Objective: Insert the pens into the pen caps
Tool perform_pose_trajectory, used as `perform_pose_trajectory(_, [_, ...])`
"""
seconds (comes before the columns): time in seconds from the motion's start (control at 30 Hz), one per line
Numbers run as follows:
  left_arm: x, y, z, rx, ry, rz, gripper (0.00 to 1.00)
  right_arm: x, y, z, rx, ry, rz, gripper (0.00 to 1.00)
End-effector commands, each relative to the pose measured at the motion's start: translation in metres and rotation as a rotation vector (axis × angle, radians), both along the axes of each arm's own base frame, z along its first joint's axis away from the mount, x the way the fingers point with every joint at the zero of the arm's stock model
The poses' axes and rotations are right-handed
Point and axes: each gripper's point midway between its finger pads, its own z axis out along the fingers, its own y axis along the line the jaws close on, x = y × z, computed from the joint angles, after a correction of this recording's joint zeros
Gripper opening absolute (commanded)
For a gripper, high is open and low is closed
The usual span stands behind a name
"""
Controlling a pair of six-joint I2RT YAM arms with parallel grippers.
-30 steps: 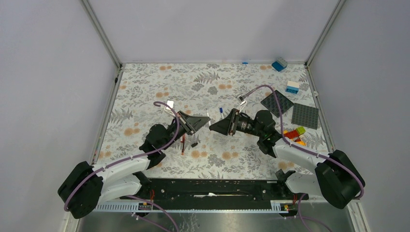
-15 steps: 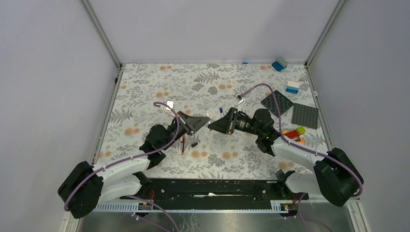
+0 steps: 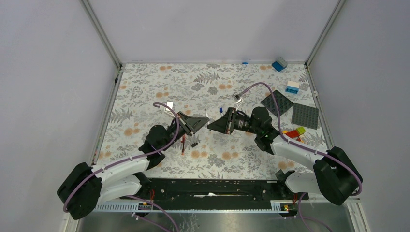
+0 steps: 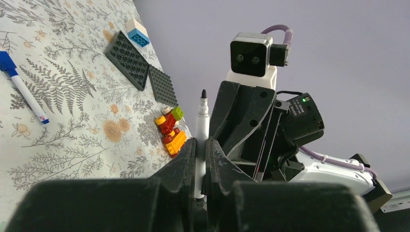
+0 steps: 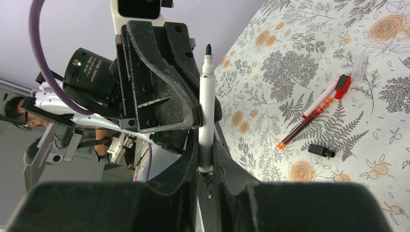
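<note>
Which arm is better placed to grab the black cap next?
Probably left: the black cap lies on the side of the left gripper, and the right gripper grips the pen too, so left could let go.

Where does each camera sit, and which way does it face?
Top external: above and behind the arms, looking down on the table; both show.
Left wrist: on the left arm, facing the other wrist; its own left gripper shows, pinching the white pen.
Right wrist: on the right arm, facing the left arm; its own right gripper shows, around that pen.
Shared: both wrist views show this pen.
</note>
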Motion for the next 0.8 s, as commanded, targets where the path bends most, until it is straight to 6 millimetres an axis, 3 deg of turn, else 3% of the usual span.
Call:
perform_pose_trajectory(0.0, [-0.005,0.003,0.017,-0.001,-0.067,0.006,0.18,-0.010,0.007,0.015,-0.010,-0.096,0.085,0.00])
perform_pose_trajectory(0.1, [-0.005,0.005,0.019,0.003,-0.076,0.012,0.29,-0.015,0.008,0.015,-0.021,-0.112,0.122,0.00])
perform_pose_trajectory(0.23, [-0.003,0.005,0.018,0.018,-0.077,0.018,0.29,-0.020,0.007,0.015,-0.028,-0.133,0.148,0.00])
perform_pose_trajectory(0.37, [-0.003,0.002,0.016,0.027,-0.075,0.009,0.21,-0.026,0.008,0.017,-0.030,-0.149,0.185,0.00])
perform_pose_trajectory(0.47, [-0.002,0.000,0.013,0.032,-0.067,0.002,0.02,-0.027,0.008,0.018,-0.036,-0.155,0.190,0.00])
perform_pose_trajectory(0.5, [-0.002,-0.001,0.012,0.030,-0.063,0.000,0.00,-0.026,0.008,0.018,-0.038,-0.157,0.185,0.01])
perform_pose_trajectory(0.6, [-0.003,0.000,0.012,0.020,-0.060,-0.001,0.00,-0.023,0.008,0.019,-0.044,-0.156,0.162,0.47])
perform_pose_trajectory(0.67, [-0.003,0.000,0.011,0.018,-0.057,0.002,0.00,-0.022,0.008,0.021,-0.036,-0.158,0.154,0.55])
perform_pose_trajectory(0.77, [-0.003,0.001,0.011,0.017,-0.057,0.002,0.00,-0.022,0.009,0.023,-0.020,-0.150,0.155,0.54])
